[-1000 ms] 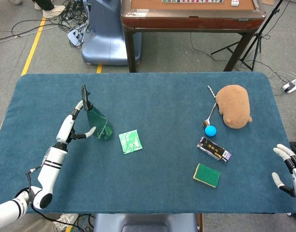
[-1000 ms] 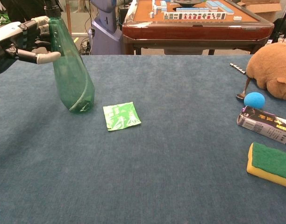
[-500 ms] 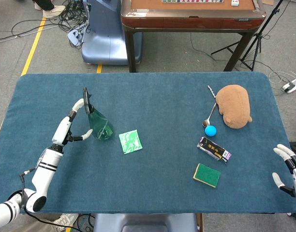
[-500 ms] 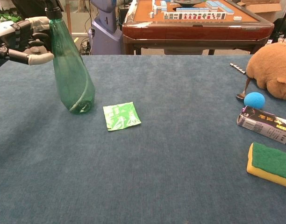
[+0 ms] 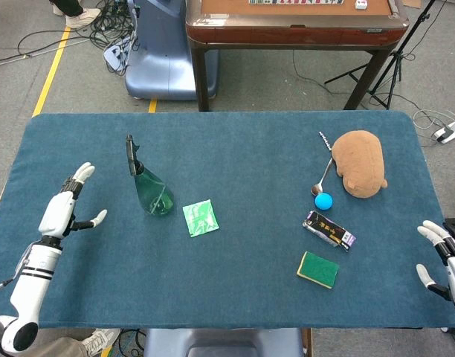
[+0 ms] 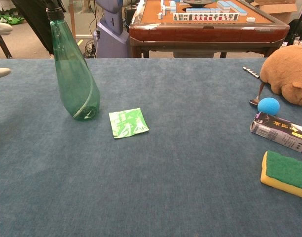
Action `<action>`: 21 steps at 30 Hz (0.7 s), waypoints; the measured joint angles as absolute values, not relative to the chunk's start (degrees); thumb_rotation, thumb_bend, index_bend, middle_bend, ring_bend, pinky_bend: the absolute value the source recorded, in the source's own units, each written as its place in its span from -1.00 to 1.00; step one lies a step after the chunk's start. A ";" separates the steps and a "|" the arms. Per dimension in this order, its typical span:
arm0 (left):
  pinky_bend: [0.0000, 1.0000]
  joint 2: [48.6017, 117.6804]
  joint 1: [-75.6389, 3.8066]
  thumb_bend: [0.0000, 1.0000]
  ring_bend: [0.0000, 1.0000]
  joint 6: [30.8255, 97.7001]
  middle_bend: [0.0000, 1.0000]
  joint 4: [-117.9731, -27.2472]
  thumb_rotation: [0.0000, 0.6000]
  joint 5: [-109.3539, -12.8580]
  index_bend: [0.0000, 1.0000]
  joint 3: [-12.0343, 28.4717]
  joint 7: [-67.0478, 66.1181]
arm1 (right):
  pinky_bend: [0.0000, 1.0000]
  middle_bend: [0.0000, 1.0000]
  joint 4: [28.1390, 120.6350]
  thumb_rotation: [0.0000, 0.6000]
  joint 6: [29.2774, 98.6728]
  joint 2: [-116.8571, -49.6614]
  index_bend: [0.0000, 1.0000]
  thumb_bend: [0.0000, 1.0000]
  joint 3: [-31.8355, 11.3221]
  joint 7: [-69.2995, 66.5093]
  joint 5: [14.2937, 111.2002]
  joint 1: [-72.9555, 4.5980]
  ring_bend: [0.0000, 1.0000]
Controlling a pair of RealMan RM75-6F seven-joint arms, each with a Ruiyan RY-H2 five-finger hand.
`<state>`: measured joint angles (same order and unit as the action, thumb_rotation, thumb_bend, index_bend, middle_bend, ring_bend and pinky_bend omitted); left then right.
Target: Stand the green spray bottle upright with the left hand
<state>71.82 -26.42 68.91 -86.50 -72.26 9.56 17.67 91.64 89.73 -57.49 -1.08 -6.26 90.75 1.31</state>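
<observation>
The green spray bottle [image 5: 150, 190] [image 6: 74, 79] stands upright on the blue table cloth, its black spray head on top. My left hand [image 5: 64, 210] is well to the left of the bottle, apart from it, fingers spread and holding nothing. In the chest view only its fingertips [image 6: 0, 73] show at the left edge. My right hand [image 5: 444, 256] hovers at the table's right front corner with its fingers apart, empty.
A green sachet [image 5: 200, 218] lies just right of the bottle. Further right are a brown plush toy [image 5: 360, 163], a spoon [image 5: 321, 179], a blue ball [image 5: 323, 201], a dark carton [image 5: 328, 230] and a green-yellow sponge [image 5: 317, 269]. A wooden table [image 5: 294, 26] stands behind.
My left hand has let go of the bottle and drawn away to the left, nearly out of the chest view. The bottle stays standing where it was. The right hand has not moved.
</observation>
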 measured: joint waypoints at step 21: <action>-1.00 67.15 -12.17 -0.38 -1.00 87.41 -1.00 -97.67 1.00 -80.55 -0.96 0.69 -8.52 | -0.89 -0.66 92.23 1.00 87.37 -58.12 -0.57 -0.33 -0.21 -7.80 94.54 -1.73 -0.86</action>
